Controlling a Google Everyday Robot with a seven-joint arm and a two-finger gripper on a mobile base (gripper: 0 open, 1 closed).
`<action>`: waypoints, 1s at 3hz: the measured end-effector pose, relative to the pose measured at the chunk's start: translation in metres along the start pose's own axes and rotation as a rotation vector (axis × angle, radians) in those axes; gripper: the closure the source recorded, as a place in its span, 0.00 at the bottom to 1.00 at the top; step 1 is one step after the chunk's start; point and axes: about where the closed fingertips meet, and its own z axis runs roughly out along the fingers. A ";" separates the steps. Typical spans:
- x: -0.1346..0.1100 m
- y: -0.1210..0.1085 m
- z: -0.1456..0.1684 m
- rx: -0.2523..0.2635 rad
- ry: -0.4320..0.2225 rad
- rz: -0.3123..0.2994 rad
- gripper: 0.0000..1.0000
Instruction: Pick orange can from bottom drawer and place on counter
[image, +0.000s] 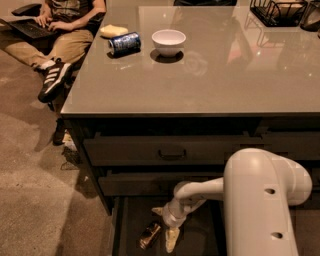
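Observation:
The orange can (150, 235) lies on its side on the dark floor of the open bottom drawer (131, 220). My gripper (164, 225) is down inside the drawer, just right of the can, with its pale fingers (171, 239) spread apart and pointing toward the can. The fingers are not closed on anything. The grey-beige counter (210, 75) spans the top of the view above the drawer fronts. My white arm (260, 200) reaches in from the lower right and hides the drawer's right part.
On the counter lie a blue can (124, 43), a white bowl (168, 41) and a yellow object (113, 31); a wire rack (280, 11) stands far right. A seated person (55, 35) is at the upper left. Two handled drawers (172, 152) are above.

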 end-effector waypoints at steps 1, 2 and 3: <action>0.004 -0.016 0.018 0.012 0.000 -0.056 0.00; 0.006 -0.028 0.044 0.006 -0.022 -0.108 0.00; 0.013 -0.038 0.072 -0.001 -0.059 -0.134 0.00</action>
